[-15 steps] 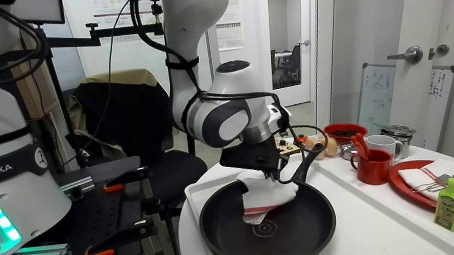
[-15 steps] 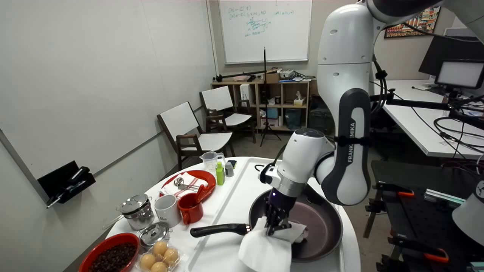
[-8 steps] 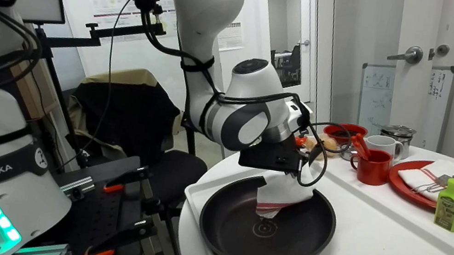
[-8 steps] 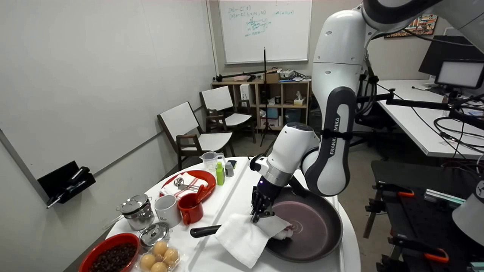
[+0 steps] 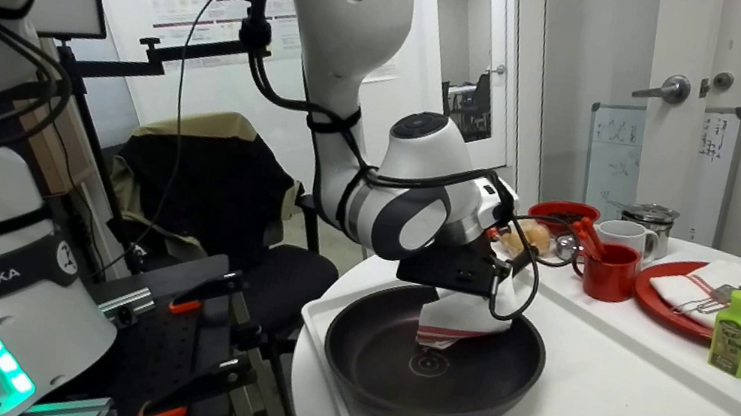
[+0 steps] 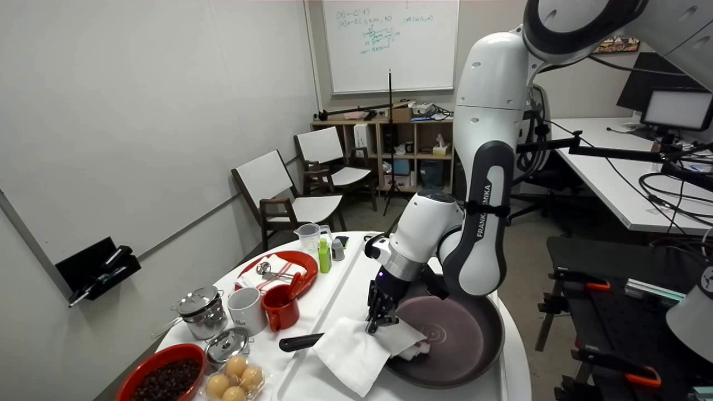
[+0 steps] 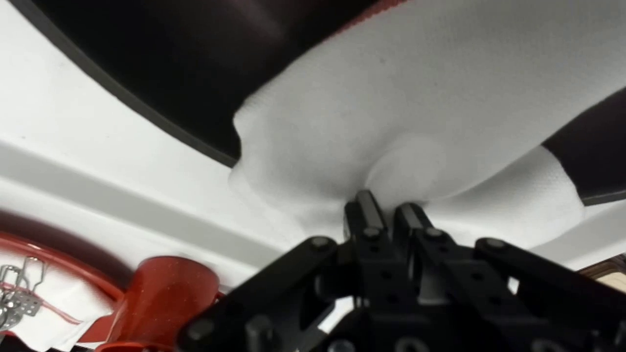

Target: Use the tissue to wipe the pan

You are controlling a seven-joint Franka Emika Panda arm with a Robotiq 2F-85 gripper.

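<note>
The pan (image 5: 459, 399) is a large round black frying pan on the white tabletop, its long handle (image 6: 301, 342) pointing away from the robot. My gripper (image 7: 388, 203) is shut on the tissue (image 7: 342, 122), a white cloth with red stripes near one end. In an exterior view the tissue (image 6: 353, 353) drapes over the rim at the handle side, covering the handle's base. Its striped end lies inside the pan (image 6: 462, 345), seen also in an exterior view where the tissue (image 5: 461, 323) hangs below the wrist. Cloth between the fingertips is only partly visible.
Beyond the tray edge (image 5: 656, 358) stand a red mug (image 5: 610, 273), a white mug (image 6: 247, 312), a green bottle (image 5: 734, 337) and a red plate (image 6: 309, 267) with a folded cloth. Near the handle are several eggs (image 6: 236, 367) and a red bowl (image 6: 195, 356).
My gripper and the tissue have moved across the pan toward the handle side. The tissue now uncovers more of the pan's floor. The pan has shifted slightly. The grip stays shut.
</note>
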